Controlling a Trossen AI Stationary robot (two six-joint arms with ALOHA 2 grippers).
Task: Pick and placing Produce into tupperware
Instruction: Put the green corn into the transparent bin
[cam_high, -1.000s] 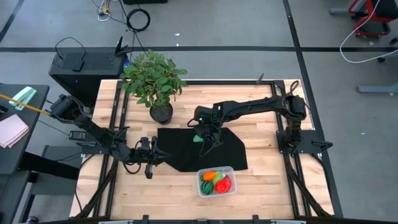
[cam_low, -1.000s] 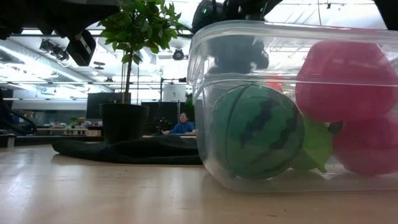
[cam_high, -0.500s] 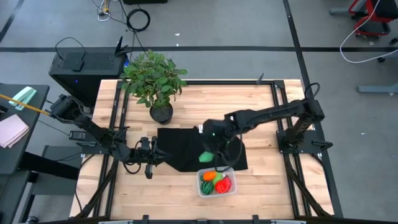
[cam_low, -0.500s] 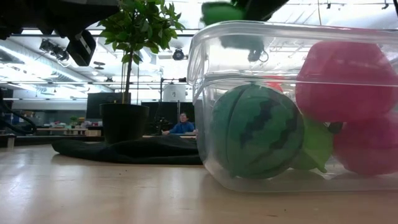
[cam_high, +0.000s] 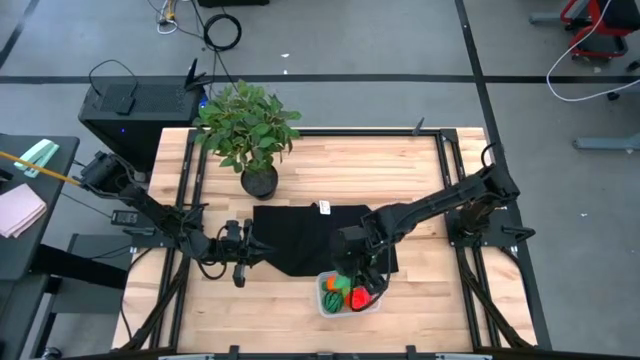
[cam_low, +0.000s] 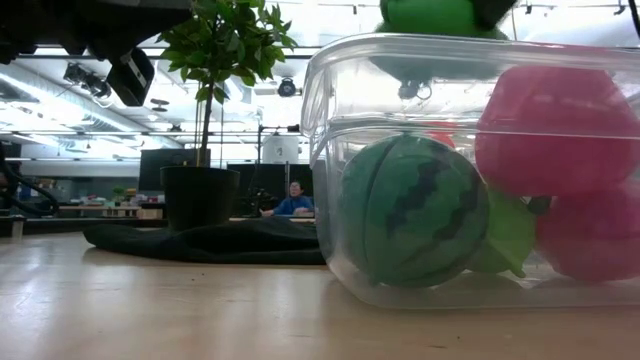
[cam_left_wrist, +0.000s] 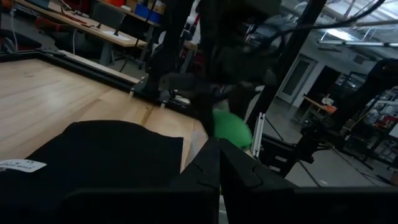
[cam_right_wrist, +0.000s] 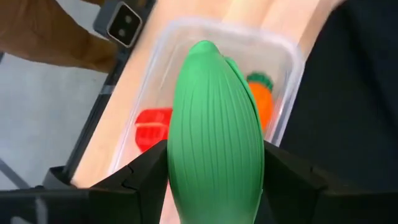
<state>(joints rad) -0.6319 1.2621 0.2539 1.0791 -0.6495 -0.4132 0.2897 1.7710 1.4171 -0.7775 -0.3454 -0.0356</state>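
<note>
The right gripper (cam_right_wrist: 214, 180) pinches a light green ribbed toy vegetable (cam_right_wrist: 214, 124) between its two dark fingers (cam_right_wrist: 140, 177), just above the small clear plastic tub (cam_right_wrist: 186, 34). In the tub lie an orange toy carrot (cam_right_wrist: 261, 106), a red toy (cam_right_wrist: 152, 127) and a dark striped green ball (cam_low: 410, 210). The left gripper (cam_high: 262, 251) waits with its fingers pressed together at the edge of the black cloth mat (cam_high: 295, 235) on the wooden table (cam_high: 340, 165).

Sitting at lower centre of the high view: tub (cam_high: 349, 296) holding produce (cam_high: 346, 293), just below the mat (cam_high: 300, 237); potted plant (cam_high: 249, 132) standing upper left of both.
</note>
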